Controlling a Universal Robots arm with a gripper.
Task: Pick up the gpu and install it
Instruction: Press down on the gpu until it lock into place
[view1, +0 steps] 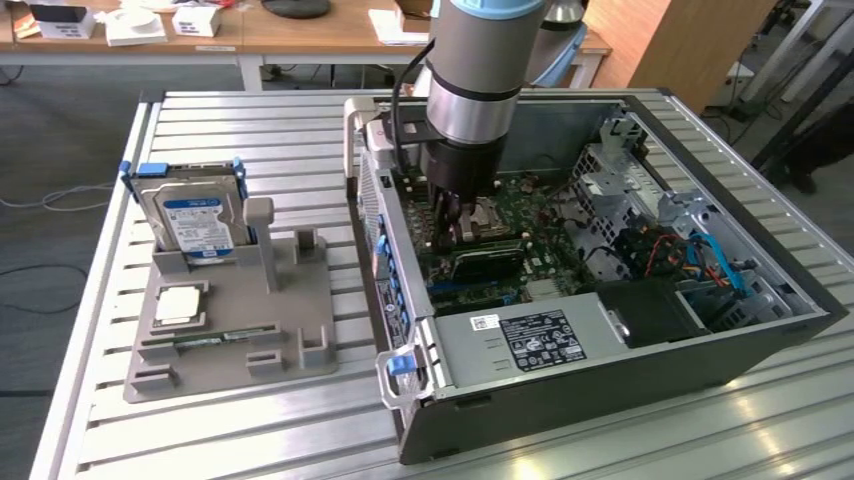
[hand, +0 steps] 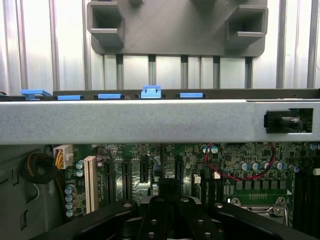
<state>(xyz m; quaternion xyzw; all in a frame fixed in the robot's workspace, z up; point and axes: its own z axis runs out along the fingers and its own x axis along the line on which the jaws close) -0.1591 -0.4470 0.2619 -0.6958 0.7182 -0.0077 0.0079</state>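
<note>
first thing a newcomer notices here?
The arm's gripper, shut, reaching down into the open computer case over the green motherboard. Next, the dark gpu lying inside just below the gripper. On the exterior view's left, a grey holder props up a hard drive.

Blue-labelled hard drive (view1: 196, 222) upright in grey holder (view1: 300, 305), beside open computer case (view1: 747, 345).

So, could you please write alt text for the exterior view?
The end effector reaches down inside an open computer case, just above a dark gpu on the motherboard. On the exterior view's left, a gray holder carries a hard drive.
</note>
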